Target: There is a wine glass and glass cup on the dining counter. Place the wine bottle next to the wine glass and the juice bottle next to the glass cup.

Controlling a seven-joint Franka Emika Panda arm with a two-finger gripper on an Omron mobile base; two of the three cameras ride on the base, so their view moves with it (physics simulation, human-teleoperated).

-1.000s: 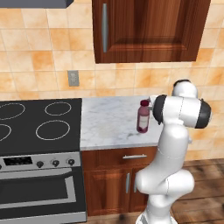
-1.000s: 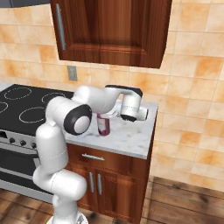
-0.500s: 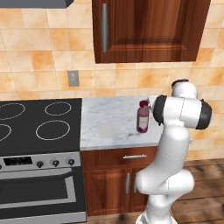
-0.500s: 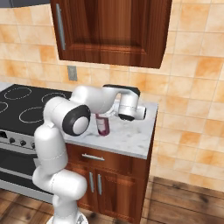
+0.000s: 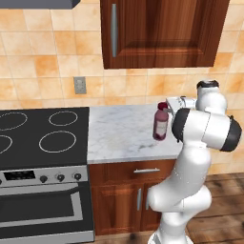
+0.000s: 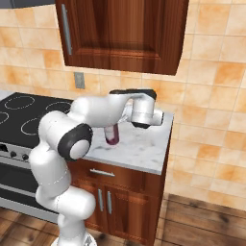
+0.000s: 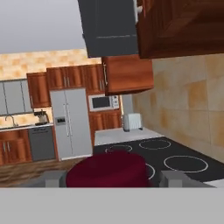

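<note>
The juice bottle [image 5: 161, 125], short and maroon with a pinkish-red cap, hangs upright just above the narrow marble worktop [image 5: 119, 136] by the tiled wall. My gripper [image 5: 167, 106] reaches in sideways from the right and is shut on the bottle near its cap. In the right base view my forearm covers the bottle's top, so just its lower body [image 6: 112, 134] shows. Seen from the hand, the dark red cap [image 7: 106, 169] sits between the two fingertips of the gripper [image 7: 113, 177]. The wine bottle, wine glass, glass cup and dining counter are out of view.
A black cooktop [image 5: 38, 136] with an oven below borders the worktop on the left. A wooden wall cabinet [image 5: 162, 33] hangs above and a wall outlet [image 5: 79, 85] sits behind. The worktop ends at its right edge [image 6: 166, 144]. Far off stand a fridge [image 7: 70, 122] and a toaster [image 7: 132, 121].
The gripper and the juice bottle have risen a little and shifted right together. The base and the rest of the scene have stayed put.
</note>
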